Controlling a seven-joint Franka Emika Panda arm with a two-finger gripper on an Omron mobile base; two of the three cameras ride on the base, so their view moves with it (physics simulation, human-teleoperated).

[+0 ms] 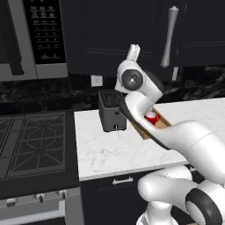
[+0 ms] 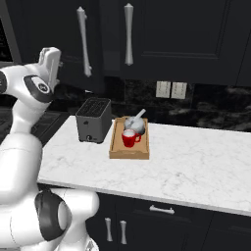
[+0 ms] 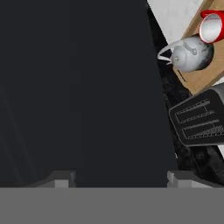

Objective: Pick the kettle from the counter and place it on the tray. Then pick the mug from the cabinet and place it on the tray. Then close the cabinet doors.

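We see our white arm (image 1: 184, 136) rising from the base, bending at the elbow toward eleven o'clock, with the wrist turned upward. Our gripper (image 3: 118, 177) has its two light grey fingers (image 3: 61, 178) set well apart, with nothing between them.

Soft, even rendered light with no glare. The counter (image 2: 196, 157) is bright; the cabinet doors (image 2: 171, 34) above the gripper (image 2: 50, 61) stay dim. Faint shadows lie beside the toaster (image 2: 93, 119). Edges look slightly coarse, without blur.
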